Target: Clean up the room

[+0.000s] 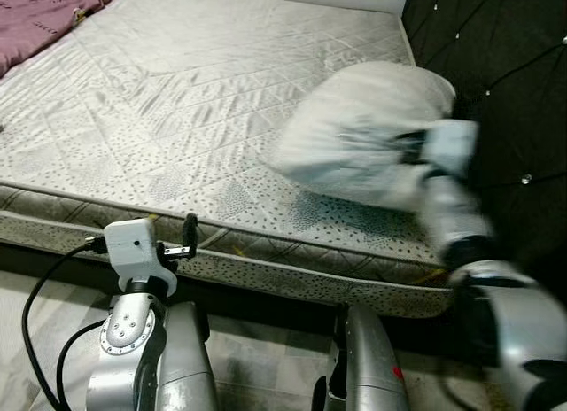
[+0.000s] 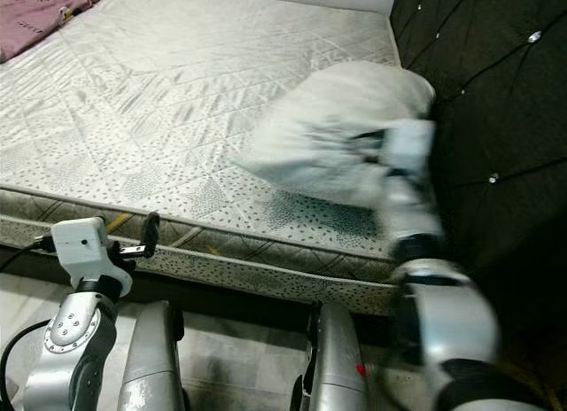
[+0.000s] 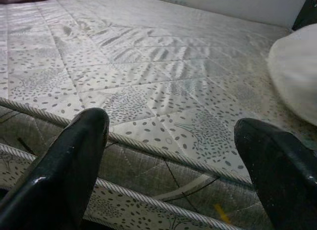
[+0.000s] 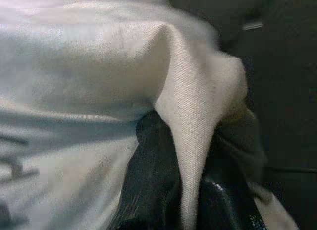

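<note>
A white pillow (image 1: pixel 363 127) hangs blurred above the right end of the mattress (image 1: pixel 195 101), close to the dark tufted headboard (image 1: pixel 496 65). My right gripper (image 4: pixel 190 190) is shut on a fold of the pillow (image 4: pixel 188 121), the cloth pinched between the black fingers. My right arm (image 1: pixel 452 207) reaches up from the lower right to it. My left gripper (image 3: pixel 171 155) stands open at the mattress's near edge, nothing between its fingers (image 3: pixel 74 150). From the left wrist view the pillow (image 3: pixel 297 66) lies off to one side.
A purple blanket (image 1: pixel 40 12) covers the far left corner of the bed. The mattress side with its piped seam (image 1: pixel 266 260) runs across in front of me. A black cable (image 1: pixel 40 296) loops beside my left arm. Tiled floor (image 1: pixel 257 349) lies below.
</note>
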Controlling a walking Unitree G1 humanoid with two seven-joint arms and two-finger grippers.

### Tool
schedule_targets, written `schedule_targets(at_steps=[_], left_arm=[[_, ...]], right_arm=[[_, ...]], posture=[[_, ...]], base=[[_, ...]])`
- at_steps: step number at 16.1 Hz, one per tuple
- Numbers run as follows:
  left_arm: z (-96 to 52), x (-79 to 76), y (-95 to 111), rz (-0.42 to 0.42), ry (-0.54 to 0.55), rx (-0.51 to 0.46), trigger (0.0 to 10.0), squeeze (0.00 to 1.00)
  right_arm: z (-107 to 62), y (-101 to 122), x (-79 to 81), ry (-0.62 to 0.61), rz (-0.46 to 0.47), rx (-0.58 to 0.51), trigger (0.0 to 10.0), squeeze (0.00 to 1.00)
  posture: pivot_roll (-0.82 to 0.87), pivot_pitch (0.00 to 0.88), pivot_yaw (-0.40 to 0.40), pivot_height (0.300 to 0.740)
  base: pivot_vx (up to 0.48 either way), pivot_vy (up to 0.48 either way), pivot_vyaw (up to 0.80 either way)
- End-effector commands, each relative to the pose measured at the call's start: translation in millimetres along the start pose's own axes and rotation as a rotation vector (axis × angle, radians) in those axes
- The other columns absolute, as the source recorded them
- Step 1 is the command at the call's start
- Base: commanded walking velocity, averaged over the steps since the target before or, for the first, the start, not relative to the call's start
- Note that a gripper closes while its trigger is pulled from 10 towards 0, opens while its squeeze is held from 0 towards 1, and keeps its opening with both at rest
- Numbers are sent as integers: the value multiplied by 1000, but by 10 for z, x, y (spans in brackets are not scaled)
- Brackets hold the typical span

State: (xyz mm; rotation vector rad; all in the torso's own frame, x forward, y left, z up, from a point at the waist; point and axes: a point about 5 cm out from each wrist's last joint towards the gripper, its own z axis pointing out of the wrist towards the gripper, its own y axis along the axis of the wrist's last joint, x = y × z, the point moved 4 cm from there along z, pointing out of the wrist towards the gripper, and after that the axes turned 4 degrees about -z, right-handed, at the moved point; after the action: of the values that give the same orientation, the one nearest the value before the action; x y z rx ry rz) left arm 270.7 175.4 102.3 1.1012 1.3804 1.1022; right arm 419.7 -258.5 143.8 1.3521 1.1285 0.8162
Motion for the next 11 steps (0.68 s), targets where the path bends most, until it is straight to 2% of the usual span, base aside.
schedule_targets(at_steps=[1,4,5,6,7,9,10,11], left_arm=[[11,4,-3,8,7,-3,10000,0],[33,5,-13,14,2,1,10000,0],[59,-15,-11,16,-7,0,10000,0],[73,-23,-11,16,-11,0,10000,0],[85,-35,-13,16,-17,0,10000,0],[102,-61,-16,19,-29,1,10000,0],[104,-63,-19,19,-31,2,10000,0],[110,-66,-22,21,-35,2,10000,0]], right_arm=[[24,268,-442,-131,-4,-102,0,0],[-46,228,-847,-201,-57,-113,0,0],[-144,75,-828,-164,-94,-104,0,0],[-243,-60,-730,-116,-110,-92,0,0],[-394,-218,-559,-45,-117,-77,0,0],[-819,-496,-134,139,-120,-58,0,0],[-896,-535,-52,177,-114,-59,0,0],[-1043,-584,87,245,-118,-71,0,0]], posture=[[62,0,-48,501],[39,0,-38,501],[28,0,-33,501],[19,0,-29,501],[13,0,-24,501],[5,0,-16,501],[3,0,-14,501],[2,0,-13,501]], base=[[0,0,0],[0,0,0],[0,0,0],[0,0,0],[0,0,0],[0,0,0],[0,0,0],[0,0,0]])
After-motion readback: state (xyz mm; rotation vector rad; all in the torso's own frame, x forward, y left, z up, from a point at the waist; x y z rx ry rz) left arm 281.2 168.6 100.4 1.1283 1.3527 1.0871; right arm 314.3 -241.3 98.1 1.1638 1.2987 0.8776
